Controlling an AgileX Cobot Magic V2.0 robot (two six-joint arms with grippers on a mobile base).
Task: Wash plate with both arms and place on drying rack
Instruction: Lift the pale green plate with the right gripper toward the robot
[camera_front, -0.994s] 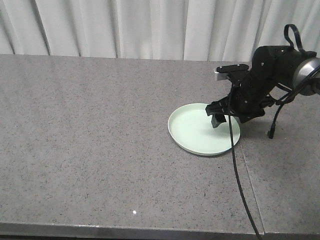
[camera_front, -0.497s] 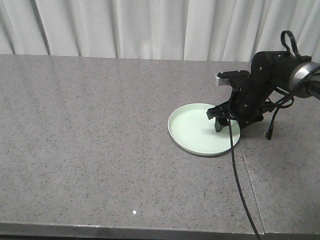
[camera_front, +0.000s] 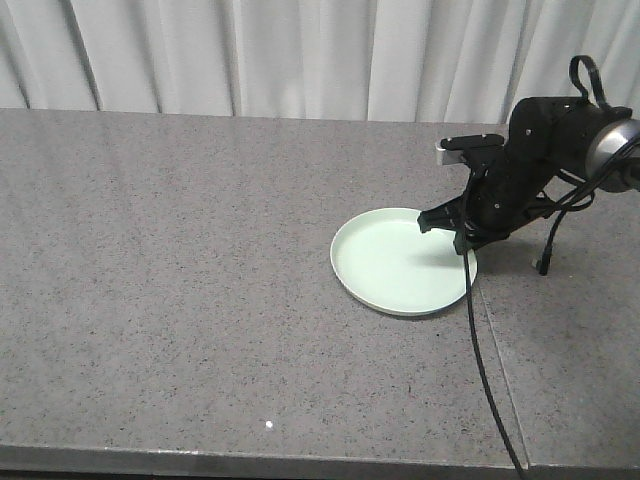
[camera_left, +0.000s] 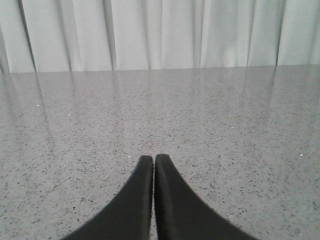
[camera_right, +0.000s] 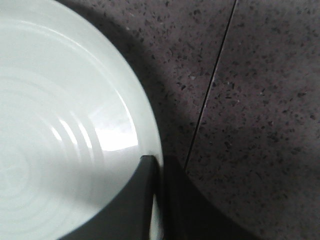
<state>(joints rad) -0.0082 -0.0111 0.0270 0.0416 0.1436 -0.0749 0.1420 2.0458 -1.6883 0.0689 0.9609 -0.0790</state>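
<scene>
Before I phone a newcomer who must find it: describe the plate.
On the grey speckled counter before the white curtain, look right of centre. The round mint-green plate lies there, rim between the right gripper's fingers, the only dish in sight.

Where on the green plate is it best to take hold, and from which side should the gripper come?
Grip the plate by its raised rim at the right edge, coming from the right and above, one finger inside, one outside. It lies flat on the counter, so only the thin rim offers a hold; the right gripper straddles it there.
</scene>
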